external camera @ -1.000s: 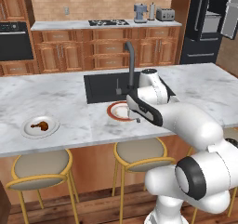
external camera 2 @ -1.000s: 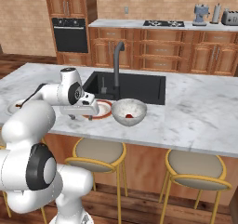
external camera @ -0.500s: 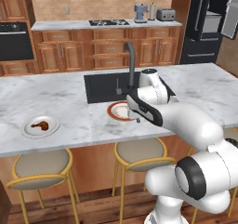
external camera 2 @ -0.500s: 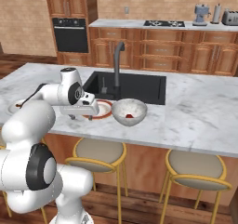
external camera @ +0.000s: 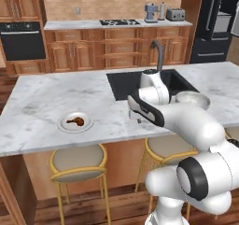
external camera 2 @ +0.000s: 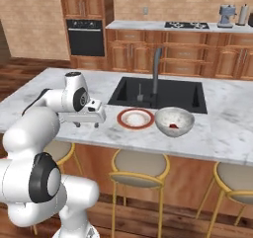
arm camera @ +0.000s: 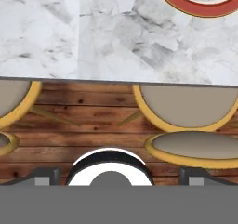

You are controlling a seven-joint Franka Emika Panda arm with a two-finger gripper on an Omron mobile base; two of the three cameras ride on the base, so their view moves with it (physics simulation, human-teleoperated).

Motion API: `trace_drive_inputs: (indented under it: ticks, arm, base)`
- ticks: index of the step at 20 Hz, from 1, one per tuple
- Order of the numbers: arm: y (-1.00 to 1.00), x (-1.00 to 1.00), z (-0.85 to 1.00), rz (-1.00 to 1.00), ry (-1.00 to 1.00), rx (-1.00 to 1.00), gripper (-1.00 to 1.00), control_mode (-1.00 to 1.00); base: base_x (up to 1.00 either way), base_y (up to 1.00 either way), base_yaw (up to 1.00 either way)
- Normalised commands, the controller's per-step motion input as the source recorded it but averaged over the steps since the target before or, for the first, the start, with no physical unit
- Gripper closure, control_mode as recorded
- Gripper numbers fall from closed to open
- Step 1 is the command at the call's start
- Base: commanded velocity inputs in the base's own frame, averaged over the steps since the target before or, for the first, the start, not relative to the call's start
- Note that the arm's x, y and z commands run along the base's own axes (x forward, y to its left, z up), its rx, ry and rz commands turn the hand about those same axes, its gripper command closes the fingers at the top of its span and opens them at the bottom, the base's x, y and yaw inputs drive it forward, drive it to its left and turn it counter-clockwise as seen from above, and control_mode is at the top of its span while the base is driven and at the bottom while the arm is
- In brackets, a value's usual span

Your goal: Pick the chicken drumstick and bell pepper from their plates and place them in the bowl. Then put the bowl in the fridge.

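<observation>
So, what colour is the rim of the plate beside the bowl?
Orange-red around a white centre; the plate shows best in the right base view, left of the bowl.

Ahead of my fingers lies the marble worktop (arm camera: 93, 37); beneath them I see round stools (arm camera: 186, 107) on wooden floor (arm camera: 88, 121).

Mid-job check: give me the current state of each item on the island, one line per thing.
chicken drumstick: on its plain plate, untouched.
bell pepper: inside the bowl.
bowl: upright on the counter.
orange-rimmed plate: empty.
end effector: in front of the counter, empty; opening cannot be judged.
</observation>
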Motion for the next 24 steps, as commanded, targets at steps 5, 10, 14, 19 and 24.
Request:
trace_drive_inputs:
  ticks: [5, 10, 14, 19, 24]
  arm:
    - [0.00, 0.00, 0.00, 0.00, 0.00, 0.00, -1.00, 1.00]
    - [0.00, 0.00, 0.00, 0.00, 0.00, 0.00, -1.00, 1.00]
    - [0.00, 0.00, 0.00, 0.00, 0.00, 0.00, -1.00, 1.00]
    - [0.00, 0.00, 0.00, 0.00, 0.00, 0.00, -1.00, 1.00]
    - [0.00, 0.00, 0.00, 0.00, 0.00, 0.00, -1.00, 1.00]
  base:
    - [-0.01, 0.83, 0.00]
    - [0.08, 0.74, 0.00]
    - [0.33, 0.67, 0.00]
    - [0.47, 0.45, 0.01]
    - [0.54, 0.29, 0.05]
